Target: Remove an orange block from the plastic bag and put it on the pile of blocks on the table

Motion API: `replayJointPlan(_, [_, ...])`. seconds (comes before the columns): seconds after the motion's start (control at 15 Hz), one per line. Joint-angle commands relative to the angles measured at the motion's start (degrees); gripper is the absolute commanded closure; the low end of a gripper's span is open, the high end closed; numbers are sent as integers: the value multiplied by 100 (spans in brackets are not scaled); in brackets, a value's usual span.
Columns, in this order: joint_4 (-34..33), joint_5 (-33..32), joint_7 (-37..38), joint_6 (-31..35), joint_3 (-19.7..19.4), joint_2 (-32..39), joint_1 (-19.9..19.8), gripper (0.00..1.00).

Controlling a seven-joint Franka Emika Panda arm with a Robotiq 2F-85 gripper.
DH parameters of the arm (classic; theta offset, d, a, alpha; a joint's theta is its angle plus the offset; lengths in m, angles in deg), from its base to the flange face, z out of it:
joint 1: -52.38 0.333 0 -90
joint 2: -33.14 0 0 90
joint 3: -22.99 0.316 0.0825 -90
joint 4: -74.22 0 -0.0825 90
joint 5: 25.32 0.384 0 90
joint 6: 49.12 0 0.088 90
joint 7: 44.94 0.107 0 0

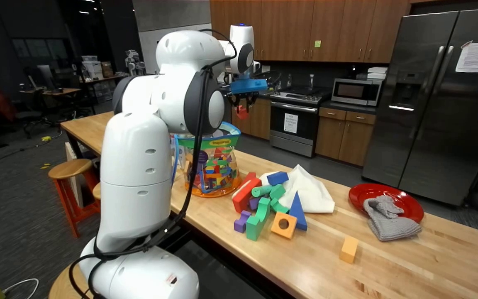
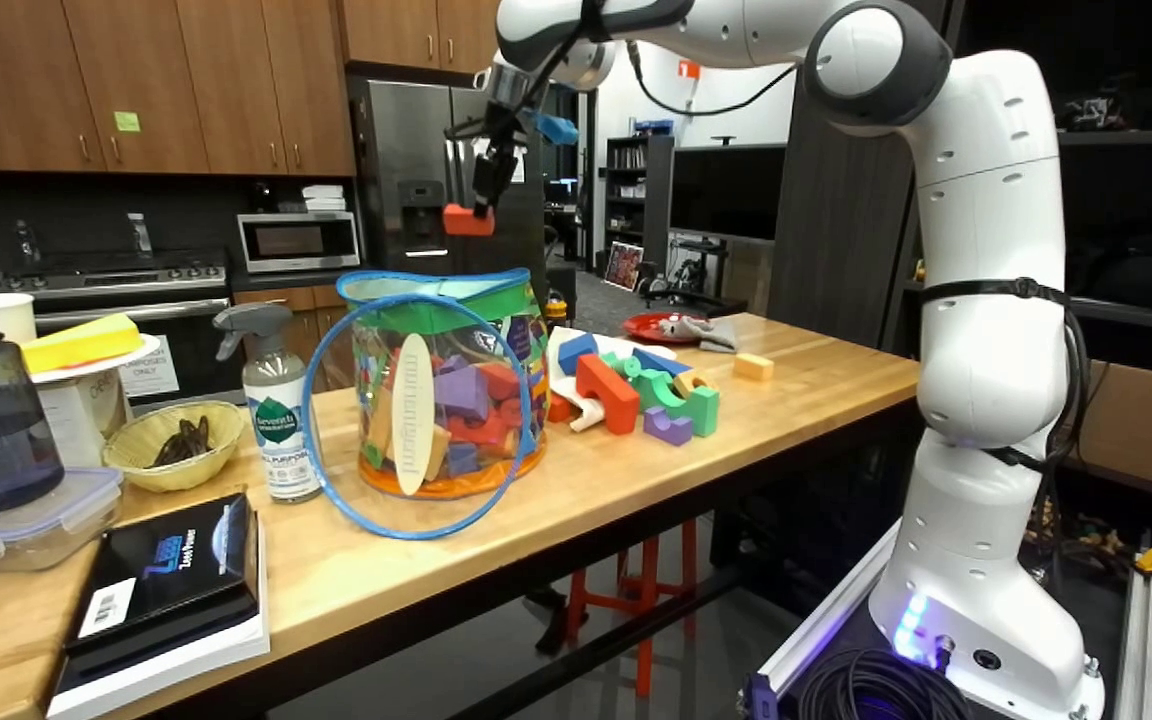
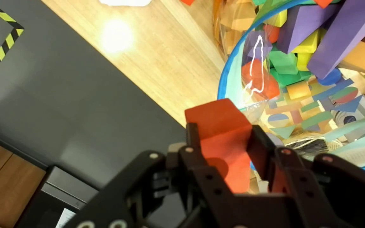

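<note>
A red-orange block (image 2: 468, 221) was pinched between the jaws of the black gripper (image 3: 225, 136), higher than the blue-rimmed, clear plastic bag (image 1: 222, 143). Lower than the jaws, that bag stood on the light-wood table (image 1: 305, 259), holding purple, yellow, green and red pieces (image 3: 345, 34). The multicoloured pile of toy blocks (image 1: 263, 209) lay just beside it. Farther from the jaws sat a small orange block (image 1: 349, 249) and a round red dish (image 1: 359, 193), a grey knitted cloth (image 1: 392, 226) draped over its rim. A pale yellow basket (image 2: 151, 472) of dark objects (image 2: 184, 442) stood across the bag from the pile. Well beyond the jaws rose a grey metal refrigerator (image 1: 401, 124) and brown wooden cabinets (image 1: 338, 31).
</note>
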Motion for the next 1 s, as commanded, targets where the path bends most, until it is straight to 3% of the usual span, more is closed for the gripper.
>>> replayJointPlan(0.0, [101,240,15,-152,-40,-221,-164,83])
replayJointPlan(0.33, [675,562,239,-116,-191,-673,-463,83])
replayJointPlan(0.67, [1674,899,563,147,-477,-1410,-792,83])
replayJointPlan(0.93, [2590,1082,797,214,-989,-1959,-664,83])
